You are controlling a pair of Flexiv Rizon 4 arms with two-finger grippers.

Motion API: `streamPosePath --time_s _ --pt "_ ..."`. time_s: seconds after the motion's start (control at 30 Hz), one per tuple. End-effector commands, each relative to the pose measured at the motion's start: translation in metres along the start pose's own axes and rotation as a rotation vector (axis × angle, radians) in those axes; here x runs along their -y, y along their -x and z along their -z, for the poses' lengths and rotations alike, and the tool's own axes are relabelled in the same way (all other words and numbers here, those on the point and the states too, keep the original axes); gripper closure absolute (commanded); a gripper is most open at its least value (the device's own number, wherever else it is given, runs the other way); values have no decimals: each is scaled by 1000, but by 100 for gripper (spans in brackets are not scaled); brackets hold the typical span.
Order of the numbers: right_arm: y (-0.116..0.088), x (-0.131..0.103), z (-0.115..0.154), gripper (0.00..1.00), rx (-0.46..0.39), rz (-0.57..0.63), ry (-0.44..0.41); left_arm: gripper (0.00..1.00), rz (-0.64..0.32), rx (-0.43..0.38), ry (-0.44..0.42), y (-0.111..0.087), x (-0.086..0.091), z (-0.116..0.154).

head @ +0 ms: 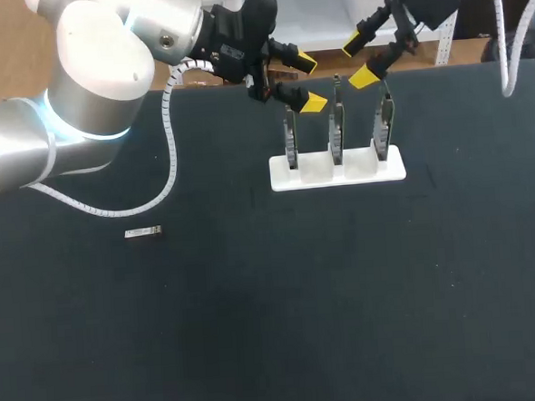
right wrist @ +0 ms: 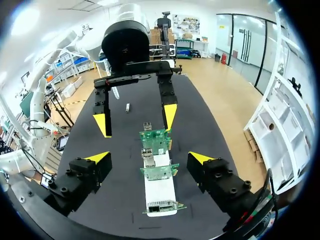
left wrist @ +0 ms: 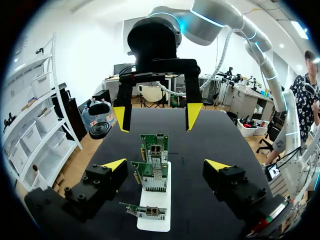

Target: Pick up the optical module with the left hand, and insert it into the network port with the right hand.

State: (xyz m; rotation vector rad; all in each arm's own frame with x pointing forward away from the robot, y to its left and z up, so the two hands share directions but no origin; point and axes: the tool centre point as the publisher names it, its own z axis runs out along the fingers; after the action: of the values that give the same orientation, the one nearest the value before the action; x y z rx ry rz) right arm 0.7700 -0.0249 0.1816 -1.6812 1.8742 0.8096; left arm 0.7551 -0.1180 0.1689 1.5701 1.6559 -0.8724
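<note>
Looming left arm (head: pixel 87 75) fills the upper left; module (head: pixel 143 232) lies untouched on the table (head: pixel 257 328) at mid-left, so I judge pickup and insertion both remain. Left wrist: left gripper (left wrist: pixel 165 165) spread wide, cards (left wrist: pixel 150 176) just ahead. Right wrist: right gripper (right wrist: pixel 150 157) likewise spread, empty.

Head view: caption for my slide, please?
Left gripper and right gripper open at the card rack; module lies apart on the table.
</note>
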Motion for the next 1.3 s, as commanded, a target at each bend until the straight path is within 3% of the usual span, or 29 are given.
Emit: streamPosePath --time_s 0.03,0.4,0.43,0.47,0.93,1.3 --pt "-5 -7 0 0 18 3 -39 0 2 -6 -3 1 -2 0" --pt "-7 -4 1 0 18 11 -38 0 2 -6 -3 1 -2 0" --pt "-7 -4 1 64 14 13 -38 0 2 -6 -3 1 -2 0" --pt "-7 -4 1 100 10 14 -41 0 2 -6 -3 1 -2 0" --pt "-4 -3 2 100 20 25 -51 0 2 -6 -3 1 -2 0" --pt "11 -4 -7 100 48 59 -39 0 2 -6 -3 1 -2 0"
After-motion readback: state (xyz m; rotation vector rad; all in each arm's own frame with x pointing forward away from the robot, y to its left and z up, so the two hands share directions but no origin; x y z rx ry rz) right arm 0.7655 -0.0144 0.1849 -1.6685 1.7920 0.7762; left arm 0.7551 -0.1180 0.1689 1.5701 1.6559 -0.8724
